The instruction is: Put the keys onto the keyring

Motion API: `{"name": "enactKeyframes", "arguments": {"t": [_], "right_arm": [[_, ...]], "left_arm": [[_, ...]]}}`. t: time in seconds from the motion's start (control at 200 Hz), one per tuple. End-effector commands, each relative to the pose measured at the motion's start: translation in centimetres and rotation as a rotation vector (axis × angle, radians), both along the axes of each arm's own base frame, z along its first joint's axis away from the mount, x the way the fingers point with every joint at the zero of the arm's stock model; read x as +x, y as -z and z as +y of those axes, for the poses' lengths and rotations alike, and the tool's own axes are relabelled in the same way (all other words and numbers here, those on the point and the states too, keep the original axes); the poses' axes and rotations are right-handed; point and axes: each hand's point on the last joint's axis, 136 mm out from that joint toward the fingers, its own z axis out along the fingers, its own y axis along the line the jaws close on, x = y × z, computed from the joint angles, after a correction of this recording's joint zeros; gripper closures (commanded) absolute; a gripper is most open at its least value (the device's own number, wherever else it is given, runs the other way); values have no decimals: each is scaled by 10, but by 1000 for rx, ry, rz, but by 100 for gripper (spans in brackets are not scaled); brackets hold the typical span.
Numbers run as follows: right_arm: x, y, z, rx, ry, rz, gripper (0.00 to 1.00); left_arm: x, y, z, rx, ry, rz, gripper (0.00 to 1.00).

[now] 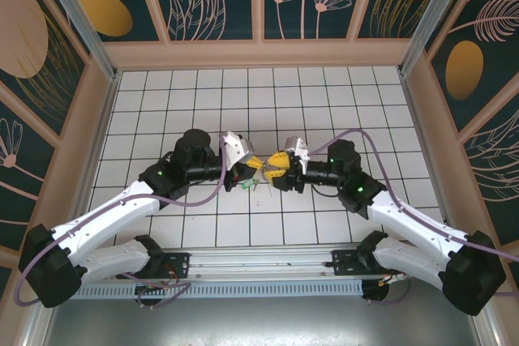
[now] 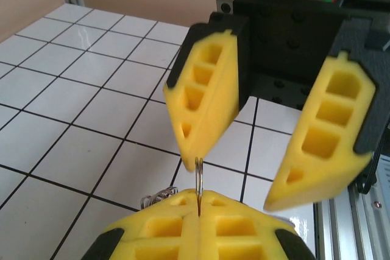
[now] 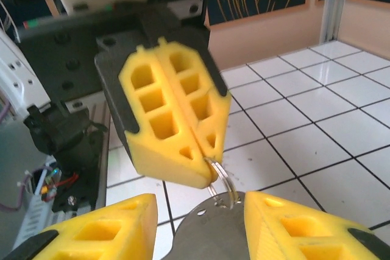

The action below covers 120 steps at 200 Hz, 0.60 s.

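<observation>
Wire ring point(image 2: 198, 173), thin and silvery, pinched in left claw point(image 2: 198, 198); right claw point(image 2: 241, 172) stands half open

The left pincer point(image 2: 198, 202) and right pincer point(image 2: 236, 178) have matt yellow plastic fingers point(image 2: 204, 95), faintly grainy, in matt black plastic shells. The wire ring point(image 2: 198, 178) is thin, bright polished metal. The keyring point(image 3: 201, 238) looks smooth and dull tan-grey. The worktop point(image 2: 73, 108) is glossy white tile, with a ribbed bare-metal rail point(image 2: 344, 229) at 5 o'clock.

Mid-frame in the top view, left claw point(image 1: 256, 164) faces right claw point(image 1: 276, 167) above the bench point(image 1: 203, 103); the keyring point(image 2: 198, 178) stands between them, in the left claw's pinch.
</observation>
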Motion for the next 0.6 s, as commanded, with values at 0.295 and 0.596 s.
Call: {"name": "enactKeyframes", "arguments": {"t": [0.295, 0.596], "right_arm": [[10, -12, -2, -55, 101, -83, 63], [1, -2, 9, -92, 44, -58, 64]], "left_arm": [[-3, 8, 9, 106, -15, 14, 100], [-8, 11, 10, 136, 2, 17, 100]]}}
